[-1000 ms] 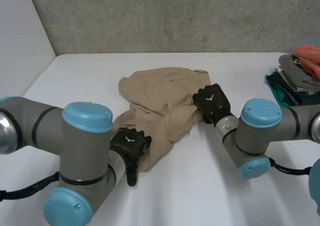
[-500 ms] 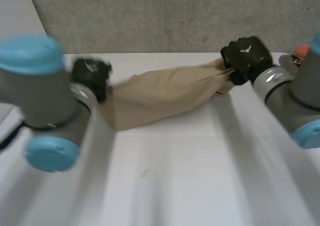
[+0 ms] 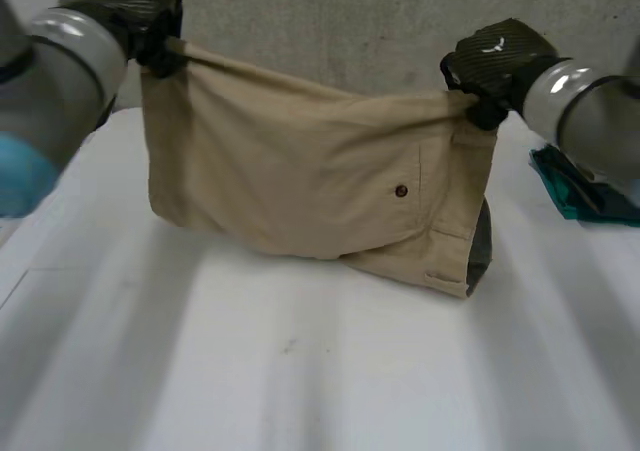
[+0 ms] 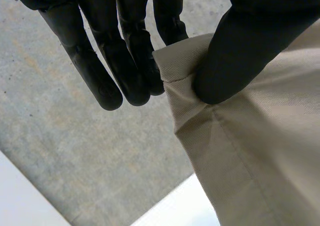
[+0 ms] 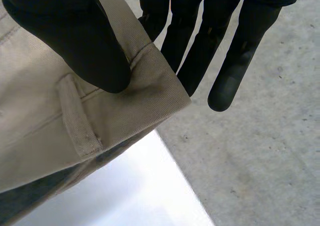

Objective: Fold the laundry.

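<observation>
White table (image 3: 300,391) nearest. Tan trousers (image 3: 300,181) hang above it, stretched between both hands. The lower edge is close to the table; can't tell if it touches.

Left hand (image 3: 135,1) pinches the hem-end top corner, thumb (image 4: 235,55) pressed on the cloth against one finger, the other fingers straight. Right hand (image 3: 495,61) pinches the waistband corner the same way, beside a belt loop (image 5: 80,118).

Long axis runs level, hand to hand, across the table. The waist end, with the button (image 3: 401,191), points to the robot's right and the leg end to its left. The right lower corner droops lowest.

Risks:
- Both holds are small corner pinches, so a hard pull or swing could slip one out and drop that end.
- The top edge sags in the middle, so laying it down slack may bunch it.
- The drooping corner could land first and fold under.
- The pile of clothes (image 3: 580,186) sits near the right arm and could get knocked.

Grey wall (image 3: 330,31) behind.
</observation>
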{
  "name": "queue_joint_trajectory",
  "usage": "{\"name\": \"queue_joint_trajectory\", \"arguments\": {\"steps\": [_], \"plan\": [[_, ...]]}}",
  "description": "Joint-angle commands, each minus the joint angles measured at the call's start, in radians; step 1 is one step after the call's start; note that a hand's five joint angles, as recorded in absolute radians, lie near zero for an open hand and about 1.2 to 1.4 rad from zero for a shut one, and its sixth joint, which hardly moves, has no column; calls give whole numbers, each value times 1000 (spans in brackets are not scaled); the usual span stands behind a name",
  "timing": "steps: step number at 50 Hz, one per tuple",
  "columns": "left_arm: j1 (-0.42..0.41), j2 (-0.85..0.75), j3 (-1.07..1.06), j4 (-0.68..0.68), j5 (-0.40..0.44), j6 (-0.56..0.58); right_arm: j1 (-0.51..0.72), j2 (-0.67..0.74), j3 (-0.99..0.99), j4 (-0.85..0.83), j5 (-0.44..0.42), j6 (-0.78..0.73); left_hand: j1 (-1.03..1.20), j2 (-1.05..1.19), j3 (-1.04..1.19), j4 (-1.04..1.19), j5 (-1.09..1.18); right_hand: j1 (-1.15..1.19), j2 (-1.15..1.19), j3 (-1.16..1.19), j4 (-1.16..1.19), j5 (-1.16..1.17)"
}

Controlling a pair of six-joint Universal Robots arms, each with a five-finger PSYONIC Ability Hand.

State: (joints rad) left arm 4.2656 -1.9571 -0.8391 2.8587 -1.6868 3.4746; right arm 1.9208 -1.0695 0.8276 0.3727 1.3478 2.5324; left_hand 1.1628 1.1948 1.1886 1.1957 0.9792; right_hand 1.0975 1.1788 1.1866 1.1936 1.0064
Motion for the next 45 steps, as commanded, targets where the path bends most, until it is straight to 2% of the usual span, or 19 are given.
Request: {"name": "queue_joint_trajectory", "arguments": {"steps": [1, 3, 4, 6, 8, 11, 15, 21, 30, 37, 45], "plan": [[28, -184, 332, 204, 29, -20, 44, 186, -287, -330, 180, 55, 233, 201, 208, 201, 243, 299, 217, 210, 203, 215], [33, -186, 388, 264, 21, -35, 47, 200, -341, -443, 218, 71, 233, 201, 208, 201, 243, 299, 217, 210, 203, 215], [37, -178, 425, 322, 16, -58, 49, 200, -369, -550, 247, 90, 233, 201, 208, 201, 243, 299, 217, 210, 203, 215], [39, -163, 445, 379, 9, -83, 50, 194, -369, -654, 258, 115, 233, 201, 208, 201, 243, 299, 217, 210, 203, 215], [42, -140, 451, 454, 4, -107, 60, 172, -357, -782, 245, 153, 233, 201, 208, 201, 243, 299, 217, 210, 203, 215], [37, -122, 437, 505, 9, -114, 79, 148, -317, -837, 197, 172, 233, 201, 208, 201, 243, 299, 217, 210, 203, 215], [46, -108, 358, 490, -1, -114, 89, 123, -257, -811, 156, 173, 233, 201, 208, 201, 243, 299, 217, 210, 203, 215], [79, -69, 158, 485, -2, -117, 84, 123, -151, -732, 152, 163, 233, 201, 208, 201, 243, 299, 217, 210, 203, 215], [51, -81, -282, 469, 62, -108, 92, 219, 141, -594, 83, 66, 233, 201, 208, 201, 243, 299, 217, 210, 203, 215], [33, -132, -518, 436, 72, 10, 84, 284, 297, -571, 79, -76, 233, 201, 208, 201, 243, 299, 217, 210, 203, 215], [20, -14, -647, 279, 70, 147, 66, 168, 444, -453, 73, -139, 233, 201, 208, 201, 243, 299, 217, 210, 203, 215]]}}
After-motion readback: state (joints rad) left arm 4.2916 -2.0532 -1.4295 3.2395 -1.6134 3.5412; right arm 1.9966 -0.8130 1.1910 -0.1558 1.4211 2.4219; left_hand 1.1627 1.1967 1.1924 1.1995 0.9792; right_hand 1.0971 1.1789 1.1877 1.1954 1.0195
